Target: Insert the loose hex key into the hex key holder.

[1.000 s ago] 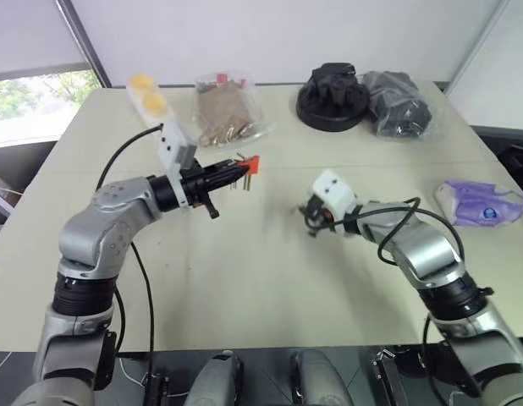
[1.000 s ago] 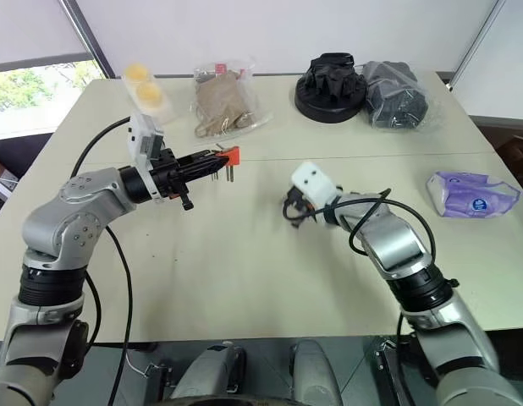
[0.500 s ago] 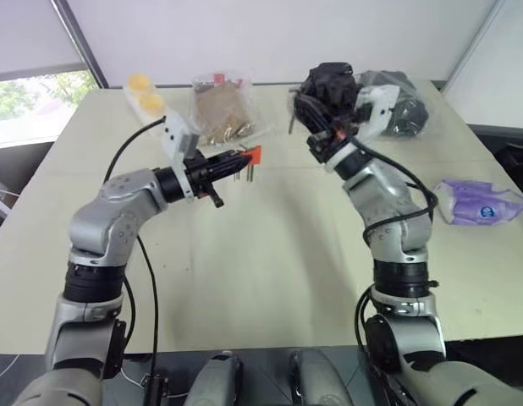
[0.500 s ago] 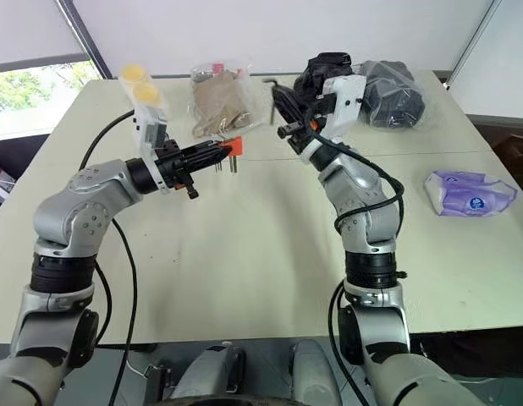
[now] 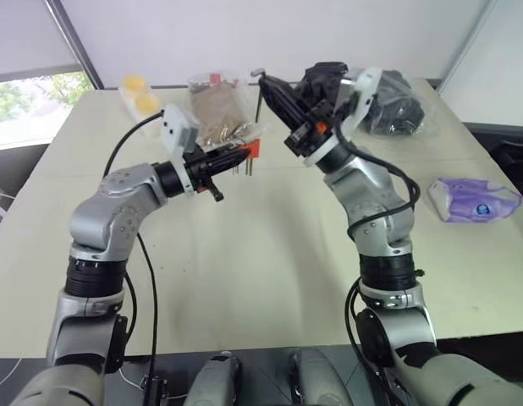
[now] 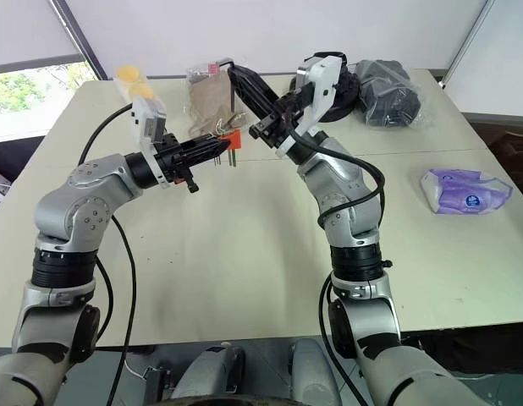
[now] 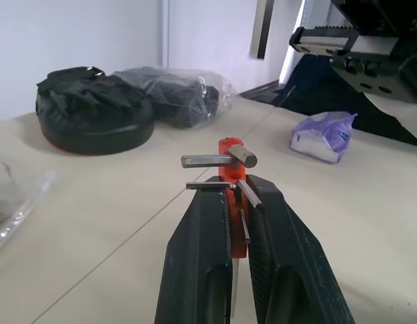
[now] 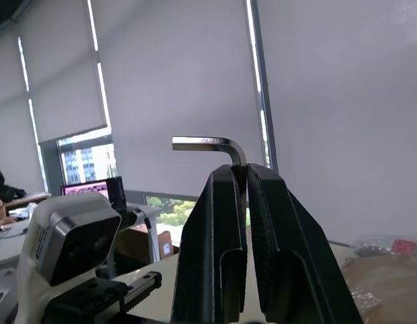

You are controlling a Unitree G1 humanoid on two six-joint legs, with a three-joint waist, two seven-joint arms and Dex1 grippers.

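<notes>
The right claw [image 6: 241,82] has risen from low over the worktop [image 6: 244,254], where it was a second ago, to a raised pose above the far part of it, and has swung toward the robot's left. It now points up and leftward, whereas before it pointed down at the surface. The hex key [image 8: 215,144] clamped between its fingers has gone up with it; its short bent end sticks out past the fingertips [image 8: 225,177]. Half a second ago the claw was already high but further right; since then it has closed in on the left claw [image 6: 221,145] and the orange-red holder [image 6: 232,138].
</notes>
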